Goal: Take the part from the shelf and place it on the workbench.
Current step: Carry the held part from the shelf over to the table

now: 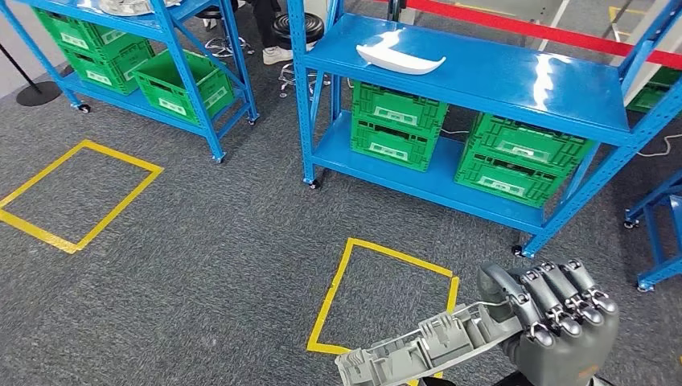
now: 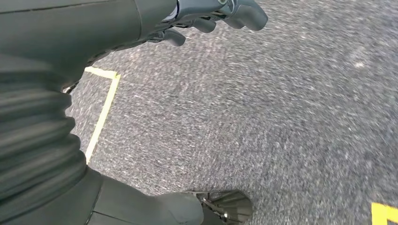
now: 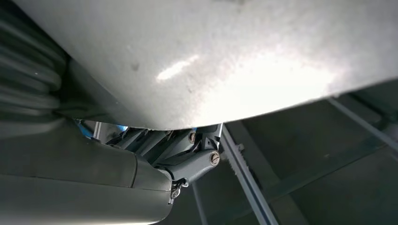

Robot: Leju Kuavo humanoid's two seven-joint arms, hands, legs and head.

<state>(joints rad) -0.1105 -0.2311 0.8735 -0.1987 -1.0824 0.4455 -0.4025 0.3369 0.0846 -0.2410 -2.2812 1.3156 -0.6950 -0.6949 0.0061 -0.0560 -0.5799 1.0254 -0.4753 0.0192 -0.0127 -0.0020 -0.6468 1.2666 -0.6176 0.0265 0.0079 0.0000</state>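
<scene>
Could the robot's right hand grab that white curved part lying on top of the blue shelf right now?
Probably not. The right hand already grips a long grey ribbed plastic part, and the white curved part lies well ahead on the blue metal shelf, across grey carpet.

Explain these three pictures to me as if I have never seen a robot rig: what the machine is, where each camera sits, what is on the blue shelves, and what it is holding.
This is a humanoid robot with two arms, each ending in a many-fingered hand. The wide picture is its head view, looking forward and down at grey carpet marked with yellow tape squares. Ahead stands a blue shelf unit with a white curved part lying on its top level and green crates below; a second blue shelf with more green crates stands to the left.

At the bottom right, the right hand grips a long grey moulded part, so one part is already taken.

The other two pictures come from cameras at the wrists. The left wrist view shows the left hand above bare carpet, holding nothing. The right wrist view looks from very close at the pale underside of the held part, with the fingers beneath it.
</scene>
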